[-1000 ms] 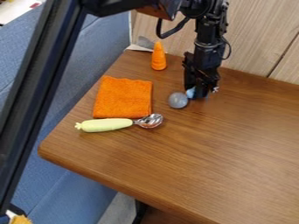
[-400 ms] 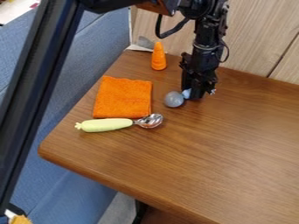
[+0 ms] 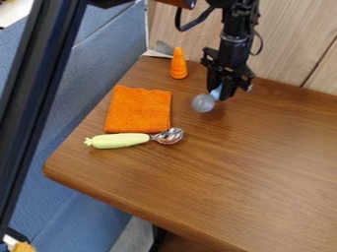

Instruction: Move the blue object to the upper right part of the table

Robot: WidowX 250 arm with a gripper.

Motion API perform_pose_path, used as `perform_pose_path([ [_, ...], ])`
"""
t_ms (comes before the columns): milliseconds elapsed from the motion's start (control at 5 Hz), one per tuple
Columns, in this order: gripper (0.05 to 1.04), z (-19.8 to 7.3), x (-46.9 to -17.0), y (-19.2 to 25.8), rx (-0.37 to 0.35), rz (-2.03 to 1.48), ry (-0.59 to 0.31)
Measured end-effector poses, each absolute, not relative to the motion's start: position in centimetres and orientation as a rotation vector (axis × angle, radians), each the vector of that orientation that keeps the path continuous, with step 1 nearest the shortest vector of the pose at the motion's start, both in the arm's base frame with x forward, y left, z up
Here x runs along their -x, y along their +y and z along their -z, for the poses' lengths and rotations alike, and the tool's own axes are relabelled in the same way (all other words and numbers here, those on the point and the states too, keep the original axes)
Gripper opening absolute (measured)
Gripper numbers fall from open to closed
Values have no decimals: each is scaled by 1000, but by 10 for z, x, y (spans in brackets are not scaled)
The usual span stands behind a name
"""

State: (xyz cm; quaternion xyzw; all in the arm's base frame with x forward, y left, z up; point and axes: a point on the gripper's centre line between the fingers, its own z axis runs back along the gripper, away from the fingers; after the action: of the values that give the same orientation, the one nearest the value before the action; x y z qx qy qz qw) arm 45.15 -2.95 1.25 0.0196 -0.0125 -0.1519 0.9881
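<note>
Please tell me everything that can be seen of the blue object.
The blue object has a round, smooth-looking, greyish end and a narrower light-blue part, held in the jaws of the gripper. It slants, round end lower; the orange cloth is left of it. Whether it touches the table, I cannot tell.

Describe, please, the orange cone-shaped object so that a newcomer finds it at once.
On the brown wooden table, go to the far edge, by the pale wooden wall. The slim orange cone is there, beyond the flat square orange cloth. Unlike the cloth, it tapers to a tip.
</note>
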Motion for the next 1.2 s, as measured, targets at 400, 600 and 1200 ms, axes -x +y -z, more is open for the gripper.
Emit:
perform_pose_path([
  [400,377,-49,-454,-86,74,112,-145],
  [600,377,-54,-450,-120,103,59,-149],
  [1200,377,-10,-462,-168,72,-2,-135],
])
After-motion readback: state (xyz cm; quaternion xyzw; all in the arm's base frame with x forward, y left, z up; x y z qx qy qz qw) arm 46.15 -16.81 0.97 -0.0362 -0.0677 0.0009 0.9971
